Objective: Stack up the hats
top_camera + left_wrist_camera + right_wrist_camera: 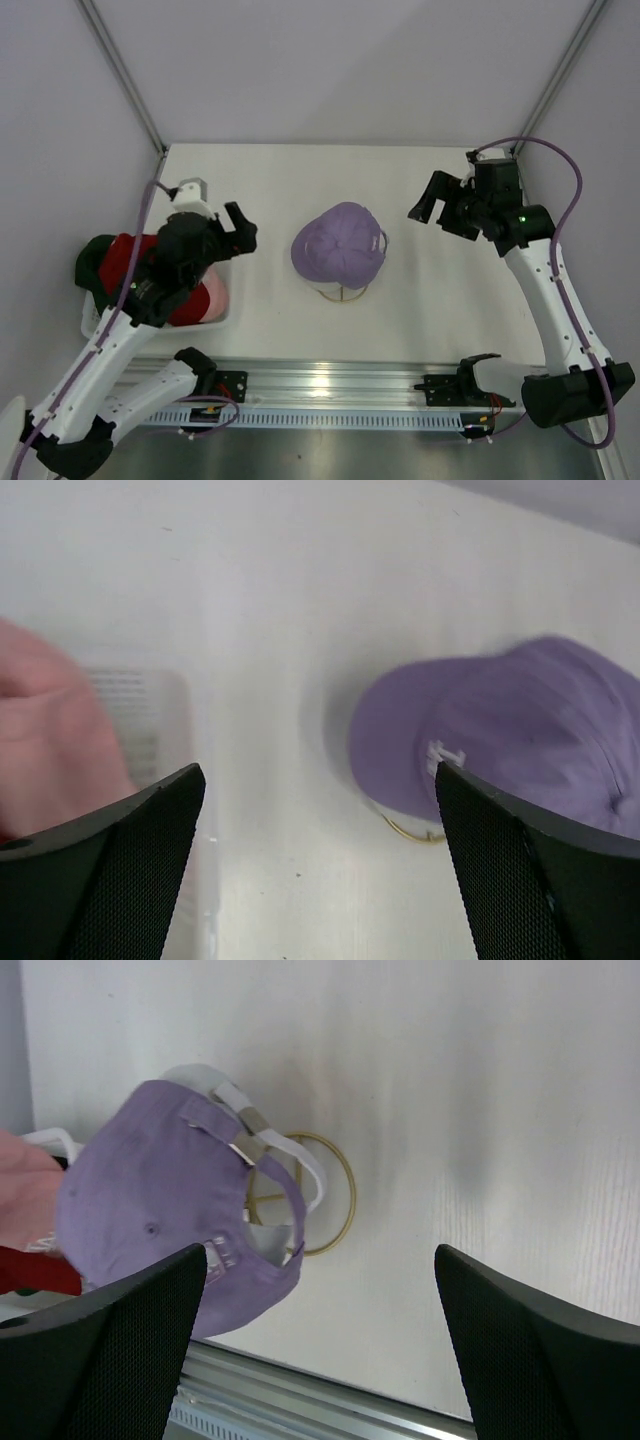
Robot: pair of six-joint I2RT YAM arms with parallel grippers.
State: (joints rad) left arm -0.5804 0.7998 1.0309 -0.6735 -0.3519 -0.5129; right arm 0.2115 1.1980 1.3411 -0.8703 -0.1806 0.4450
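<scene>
OK, top view first. Lavender cap (340,245) sits mid-tabletop (450,290) on a white cap on a thin gold wire stand (340,294), and only the stand's lower loop shows under the brim. Left tool (243,232) is open with nothing in it. It hangs over the right end of the white tray (228,318), to the left of the lavender cap and clear of it. Right tool (438,208) is also open and empty, off to the right of that cap and apart from it. The tray is at the left edge with more caps in it: red cap (192,305) mostly under the left arm, dark green cap (90,268) at the far left. Can't tell how they're layered.

Left wrist view: left tool (318,780) has its jaws spread wide with bare tabletop between them. Lavender cap (500,740) is ahead and to the right, untouched, with a sliver of the wire stand (405,830) under its edge. Pink cap (50,750) is blurred at the left, next to the tray (150,700) wall.

Right wrist view: right tool (320,1255) is wide open and holds nothing. Lavender cap (170,1210) is at the left with its rear toward the camera, perched on a white cap on the wire stand (340,1200), whose ring lies flat on the tabletop. Pink cap (20,1190) and red cap (40,1270) peek in at the left edge behind it.
</scene>
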